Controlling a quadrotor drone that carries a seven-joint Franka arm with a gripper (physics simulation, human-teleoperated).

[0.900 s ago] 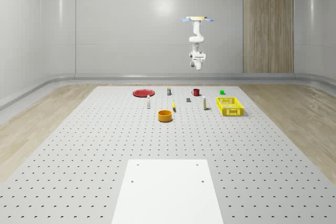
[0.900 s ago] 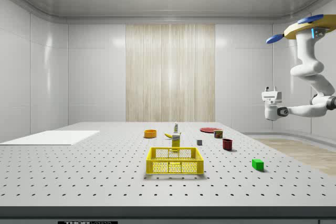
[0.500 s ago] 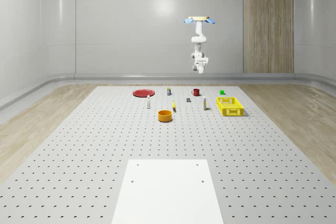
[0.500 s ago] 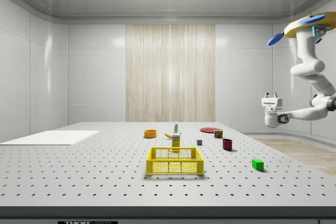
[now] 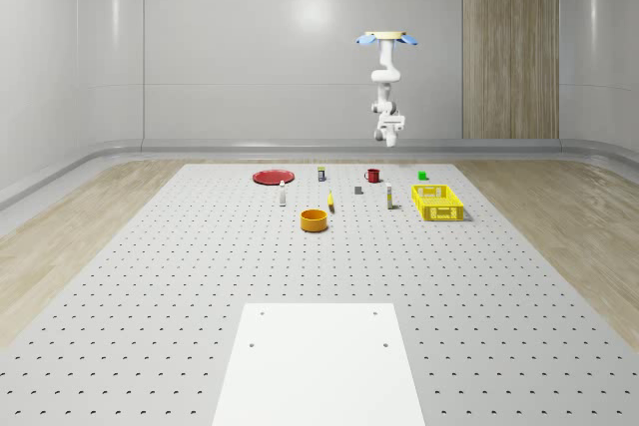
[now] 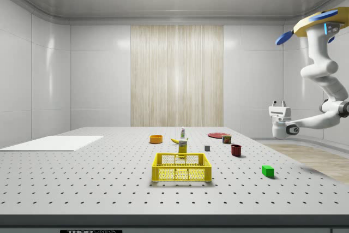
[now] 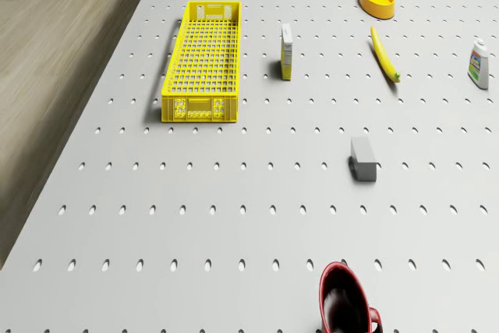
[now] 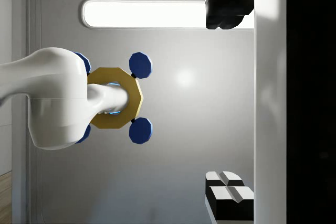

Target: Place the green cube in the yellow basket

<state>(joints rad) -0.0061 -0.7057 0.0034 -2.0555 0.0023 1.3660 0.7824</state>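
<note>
We hover high over the table's (image 6: 109,189) far edge, gripper (image 6: 278,103) pointing upward, jaws apart and empty. Green cube (image 6: 267,171) sits on the table, well apart from the yellow basket (image 6: 181,167). Approach step: next we must descend and swing the jaws down over the cube.

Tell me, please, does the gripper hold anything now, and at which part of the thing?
Nothing is held. The gripper points upward in the air, high above the table's far end, and the green cube lies on the table, apart from the yellow basket.
</note>
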